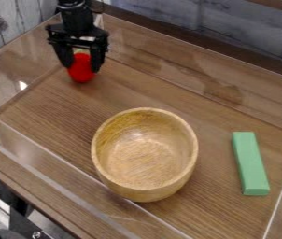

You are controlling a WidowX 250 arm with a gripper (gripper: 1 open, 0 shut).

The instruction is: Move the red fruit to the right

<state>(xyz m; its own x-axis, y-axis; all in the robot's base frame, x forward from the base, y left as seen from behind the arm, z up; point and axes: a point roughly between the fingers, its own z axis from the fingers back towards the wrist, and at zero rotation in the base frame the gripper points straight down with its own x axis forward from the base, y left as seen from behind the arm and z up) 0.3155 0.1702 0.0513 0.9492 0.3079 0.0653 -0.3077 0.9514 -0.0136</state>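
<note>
Claw (80,50) wide open, nothing gripped, you straddle the glossy red toy fruit (82,68); it's probably light, hard and slippery, so pinch its rounded middle.

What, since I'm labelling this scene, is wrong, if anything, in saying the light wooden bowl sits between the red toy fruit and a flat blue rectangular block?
The block is green, not blue, as the camera view shows: the light wooden bowl does sit between the red toy fruit and that flat green rectangular block.
</note>
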